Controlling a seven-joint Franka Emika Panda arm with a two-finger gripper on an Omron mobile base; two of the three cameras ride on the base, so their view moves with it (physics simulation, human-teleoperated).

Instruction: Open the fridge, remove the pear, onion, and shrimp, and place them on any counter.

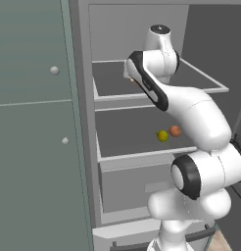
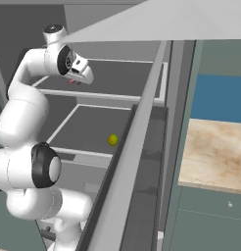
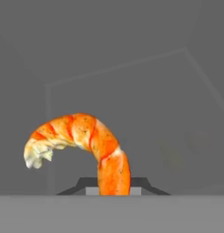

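The fridge point(image 1: 86, 147) stands open, and my arm reaches onto its upper shelf point(image 1: 112, 86). The gripper point(image 3: 114, 190) is shut on the shrimp point(image 3: 93, 136), a curved orange piece whose thick end sits between the two dark finger tips while its pale end curls up to the left. From the base the shrimp point(image 2: 73, 81) is a small red-orange speck under the hand, just over the shelf. On the middle shelf lie the yellow-green pear point(image 1: 162, 136) and, right beside it, the reddish-brown onion point(image 1: 175, 131). The pear point(image 2: 112, 140) also appears beside the door edge.
The open fridge door point(image 2: 127, 171) cuts diagonally across the right base view. Right of it is the tan counter point(image 2: 215, 147). A grey-green cabinet point(image 1: 34, 122) with round knobs stands left of the fridge. A bottom drawer point(image 1: 137, 188) sits under the middle shelf.
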